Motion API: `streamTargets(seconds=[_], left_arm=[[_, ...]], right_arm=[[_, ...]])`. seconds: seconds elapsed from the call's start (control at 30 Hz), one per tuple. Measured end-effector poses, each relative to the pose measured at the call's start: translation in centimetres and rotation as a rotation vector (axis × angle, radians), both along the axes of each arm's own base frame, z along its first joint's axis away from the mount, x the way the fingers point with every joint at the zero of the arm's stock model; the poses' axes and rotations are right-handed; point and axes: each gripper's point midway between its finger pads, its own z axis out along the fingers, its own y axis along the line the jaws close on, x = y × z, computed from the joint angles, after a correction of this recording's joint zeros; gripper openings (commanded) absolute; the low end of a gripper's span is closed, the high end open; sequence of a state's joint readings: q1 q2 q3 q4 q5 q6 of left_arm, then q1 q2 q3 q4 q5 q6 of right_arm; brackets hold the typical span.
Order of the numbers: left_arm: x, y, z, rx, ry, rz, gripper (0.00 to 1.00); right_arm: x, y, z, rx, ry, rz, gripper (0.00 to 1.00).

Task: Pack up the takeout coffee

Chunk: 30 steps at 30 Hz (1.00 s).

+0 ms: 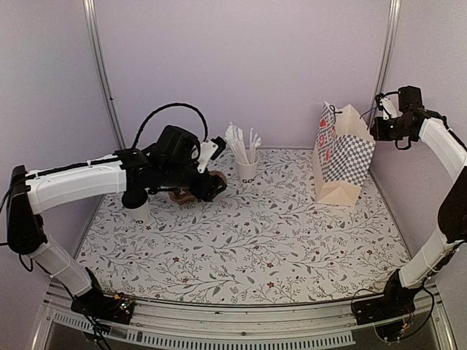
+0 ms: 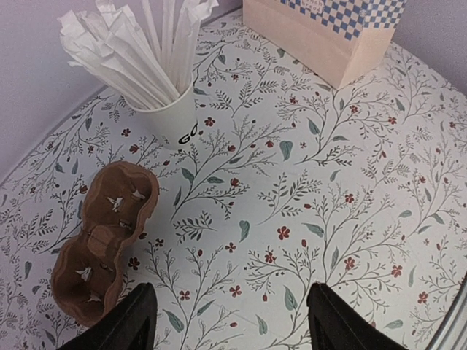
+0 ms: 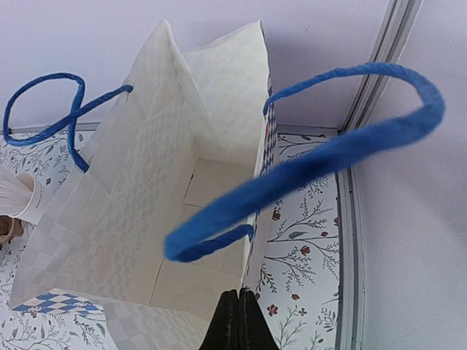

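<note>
A small white cup with a dark top [image 1: 141, 213], seemingly the takeout coffee, stands at the table's left and is mostly hidden under my left forearm. My left gripper [image 1: 209, 187] [image 2: 232, 292] hangs open over bare tablecloth, just right of the brown pulp carrier [image 2: 102, 240]. The paper bag [image 1: 341, 157] [image 3: 146, 219] stands open at the back right, empty inside, with blue cord handles [image 3: 328, 157]. My right gripper [image 1: 376, 130] [image 3: 239, 292] is shut on the top edge of the bag's right wall.
A white cup of wrapped straws [image 1: 246, 166] [image 2: 171, 120] stands at the back centre, beside the carrier [image 1: 181, 195]. The back wall and a metal frame post [image 3: 379, 65] are close behind the bag. The floral tablecloth [image 1: 255, 248] covers the table.
</note>
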<state>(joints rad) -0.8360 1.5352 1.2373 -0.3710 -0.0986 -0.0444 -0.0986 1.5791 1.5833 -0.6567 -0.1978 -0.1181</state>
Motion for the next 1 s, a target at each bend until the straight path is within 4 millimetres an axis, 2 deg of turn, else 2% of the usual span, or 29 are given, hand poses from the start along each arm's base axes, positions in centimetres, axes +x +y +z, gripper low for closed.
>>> streamTargets(seconds=[0.3,0.47,0.6,1.0], left_arm=[[0.1,0.1,0.0,0.006,-0.003,0.008,0.73],[0.1,0.2,0.0,0.008,-0.002,0.009,0.73],[0.1,0.2,0.0,0.008,-0.002,0.009,0.73],[0.5,0.5,0.1,0.004,-0.001,0.019,0.73]], right_arm=[[-2.9,1.0,1.4,-0.005,-0.023,0.056,0.0],[-6.0,3.9,2.7,0.031,-0.043,0.225,0.0],[-8.6,6.1,2.1,0.066,-0.024,0.367,0.0],[-14.9,10.5,3.0,0.143,-0.028,0.683,0.0]])
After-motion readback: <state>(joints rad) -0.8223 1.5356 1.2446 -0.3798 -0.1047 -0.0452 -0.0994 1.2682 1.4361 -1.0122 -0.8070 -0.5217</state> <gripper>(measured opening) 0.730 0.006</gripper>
